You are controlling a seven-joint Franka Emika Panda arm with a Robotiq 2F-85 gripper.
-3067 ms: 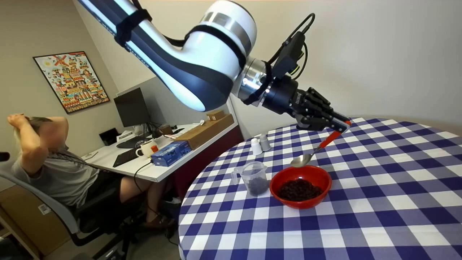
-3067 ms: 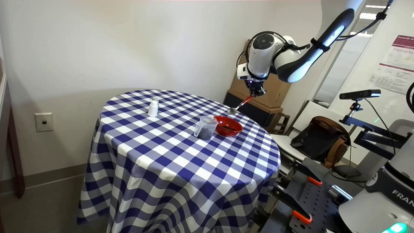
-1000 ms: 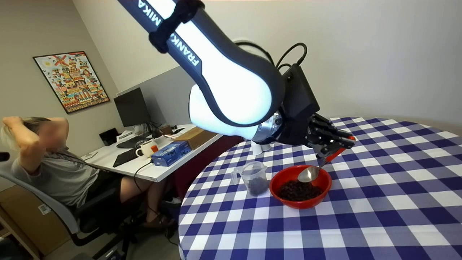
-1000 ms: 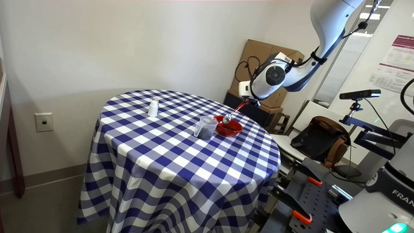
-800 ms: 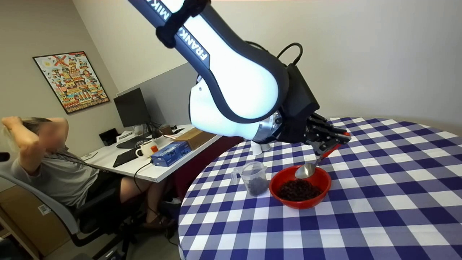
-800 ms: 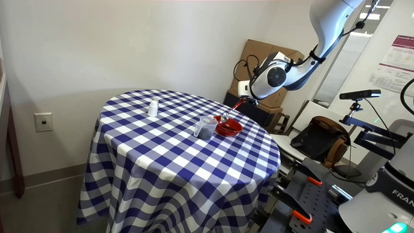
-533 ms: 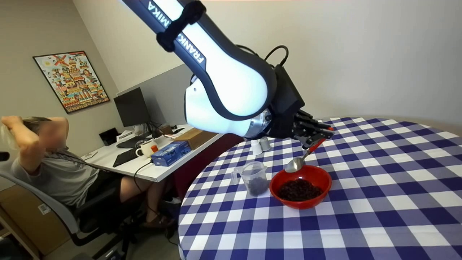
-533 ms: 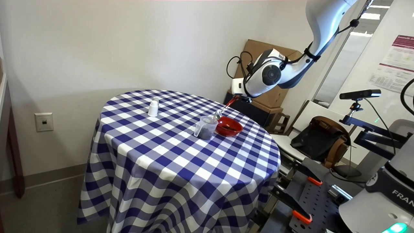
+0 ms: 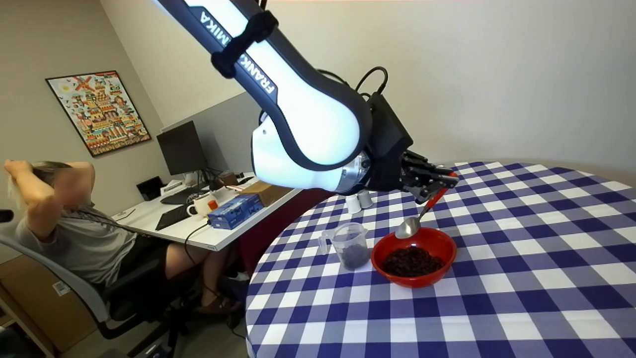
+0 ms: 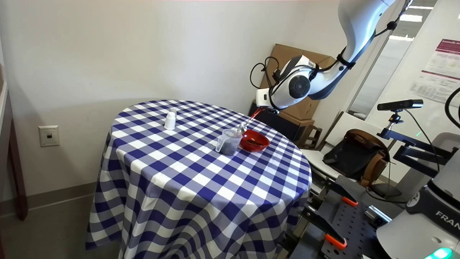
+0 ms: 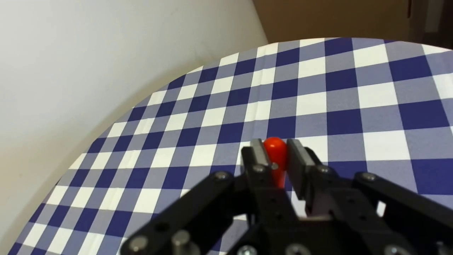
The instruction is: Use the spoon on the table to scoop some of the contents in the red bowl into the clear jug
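My gripper (image 9: 449, 180) is shut on the red-orange handle of the spoon (image 9: 407, 227); the wrist view shows the handle end (image 11: 276, 150) between the fingertips. The spoon slants down with its silver bowl lowest, above the far-left rim of the red bowl (image 9: 415, 281). I see no pieces on the spoon. In an exterior view the spoon's tip (image 10: 241, 128) overlaps the rim of the clear jug (image 10: 228, 142). The contents, dark pieces (image 9: 412, 262), lie in the red bowl. The jug (image 9: 351, 233) stands close left of it and holds dark material (image 9: 354, 256).
The round table has a checkered cloth (image 9: 521, 278). White and grey shakers (image 9: 353, 201) stand behind the jug. A desk (image 9: 198, 233) with a blue box (image 9: 235, 211) and a seated person (image 9: 94, 238) are at the left. A wall runs behind the table.
The arm came down and the spoon dipped toward the red bowl's opening, then rose and moved left toward the jug. Over the last half second it has barely moved.
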